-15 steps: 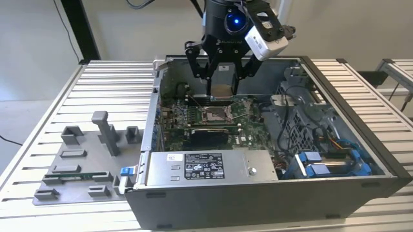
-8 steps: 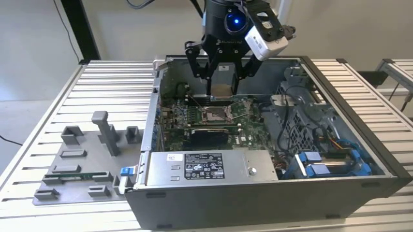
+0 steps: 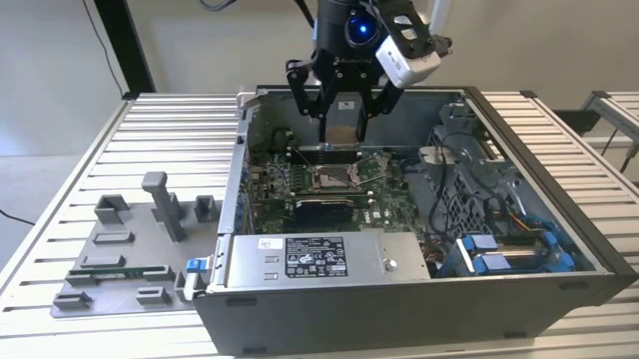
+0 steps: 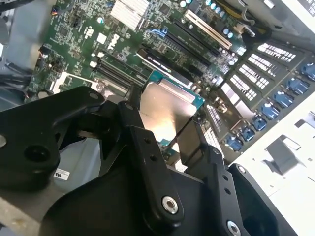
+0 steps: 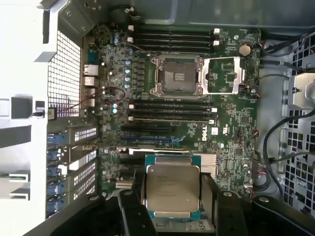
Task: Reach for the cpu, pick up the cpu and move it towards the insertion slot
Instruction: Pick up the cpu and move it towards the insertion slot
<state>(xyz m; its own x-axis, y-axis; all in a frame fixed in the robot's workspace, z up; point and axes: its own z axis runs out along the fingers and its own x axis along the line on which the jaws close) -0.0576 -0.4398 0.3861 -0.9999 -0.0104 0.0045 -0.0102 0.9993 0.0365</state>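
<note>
Black jointed links of the gripper (image 4: pixel 170 132) sit closest to the lens in the second wrist view, their jaws closed on two opposite edges of the cpu (image 4: pixel 165 110), a thin square chip with a pale, dull silvery face and a green rim. In the exterior view the gripper (image 3: pixel 342 123) hangs above the far part of the open computer case (image 3: pixel 519 292), a big grey metal box on the slatted table (image 3: pixel 179 142), with a grey plastic holder tray (image 3: pixel 130 247) well apart on that view's left. That view shows the cpu (image 3: pixel 342 123) held over the board, a little to the near side of the insertion slot (image 3: pixel 337 176). The first wrist view looks straight down on the green motherboard (image 5: pixel 231 123): the cpu (image 5: pixel 173 189) is in the gripper (image 5: pixel 173 194), apart from the insertion slot (image 5: pixel 177 75), whose shiny frame is square with a tan-grey centre. Its hinged lid (image 5: pixel 224 75) lies open beside it.
</note>
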